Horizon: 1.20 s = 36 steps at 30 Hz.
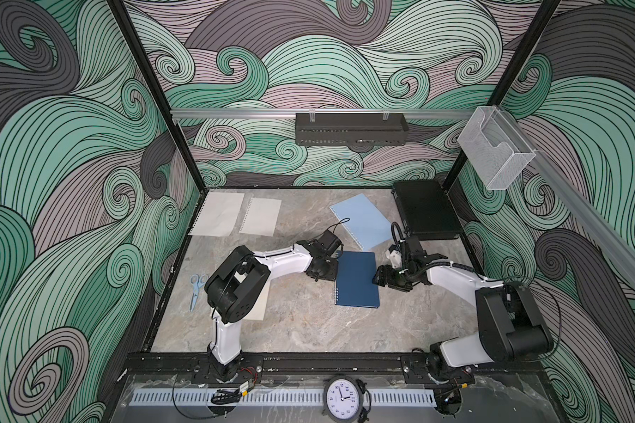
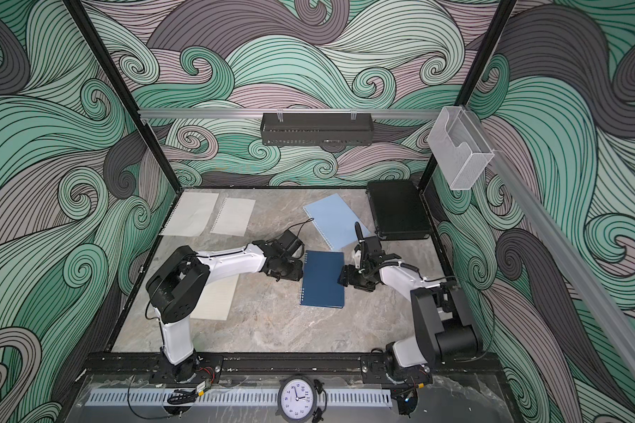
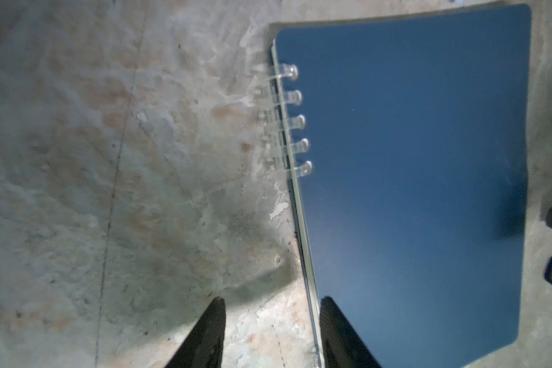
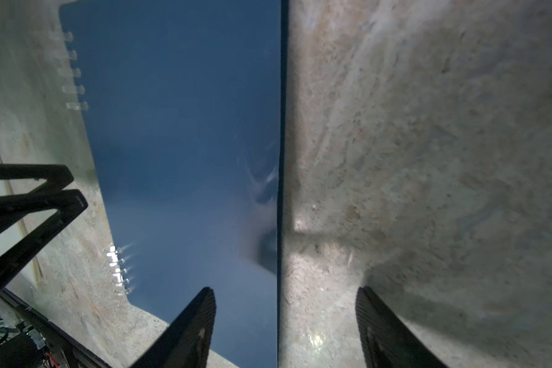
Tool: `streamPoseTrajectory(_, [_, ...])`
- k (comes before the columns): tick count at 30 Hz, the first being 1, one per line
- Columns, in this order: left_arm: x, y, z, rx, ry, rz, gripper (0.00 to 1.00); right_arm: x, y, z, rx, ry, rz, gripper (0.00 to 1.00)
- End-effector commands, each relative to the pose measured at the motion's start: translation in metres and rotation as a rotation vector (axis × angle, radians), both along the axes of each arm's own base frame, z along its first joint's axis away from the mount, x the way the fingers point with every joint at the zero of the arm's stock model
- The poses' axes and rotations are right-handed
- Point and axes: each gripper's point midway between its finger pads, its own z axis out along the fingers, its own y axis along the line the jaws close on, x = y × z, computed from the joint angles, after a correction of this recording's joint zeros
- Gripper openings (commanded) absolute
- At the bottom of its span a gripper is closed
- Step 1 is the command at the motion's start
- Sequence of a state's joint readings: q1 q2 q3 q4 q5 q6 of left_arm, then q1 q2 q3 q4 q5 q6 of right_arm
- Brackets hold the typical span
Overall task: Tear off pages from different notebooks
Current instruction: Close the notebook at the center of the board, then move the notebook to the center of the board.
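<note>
Two grippers flank the small dark navy spiral-bound notebook, which lies closed and flat mid-table. The left gripper straddles its bound edge and the right gripper its free edge, both with jaws apart and clamped on nothing. I judge it light and floppy, likely to skate on the grey marbled tabletop — so I'd pin it near the clear plastic coils and lift the cover at the free edge. Both top views give position only; the left wrist view adds the coils and thin page stack — the right wrist view shows the edge running between its jaws.
</note>
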State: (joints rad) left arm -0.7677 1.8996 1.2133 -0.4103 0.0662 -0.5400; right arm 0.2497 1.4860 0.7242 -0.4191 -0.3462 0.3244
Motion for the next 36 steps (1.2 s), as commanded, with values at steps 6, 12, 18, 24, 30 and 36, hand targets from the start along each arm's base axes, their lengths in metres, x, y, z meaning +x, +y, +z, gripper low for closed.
streamPoseTrajectory(6, [-0.003,-0.009,-0.009,-0.043,0.055,0.008,0.4,0.012,0.012,-0.001,-0.036,-0.007,0.041,0.62])
streamPoseTrajectory(12, [-0.009,-0.019,-0.013,-0.08,0.074,-0.014,0.35,0.009,0.02,-0.008,-0.033,0.033,0.065,0.52])
streamPoseTrajectory(18, [-0.033,-0.043,-0.018,-0.104,0.089,-0.079,0.32,-0.007,0.018,-0.006,-0.023,0.058,0.038,0.39])
streamPoseTrajectory(24, [-0.061,-0.056,-0.027,-0.091,0.119,-0.127,0.3,-0.026,0.001,-0.008,-0.084,0.084,-0.014,0.37])
streamPoseTrajectory(30, [-0.072,-0.078,-0.035,-0.111,0.143,-0.152,0.3,-0.04,-0.007,-0.01,-0.103,0.113,-0.046,0.42])
streamPoseTrajectory(36, [-0.082,-0.111,-0.034,-0.178,0.17,-0.176,0.3,-0.03,-0.039,0.005,-0.16,0.083,-0.127,0.63])
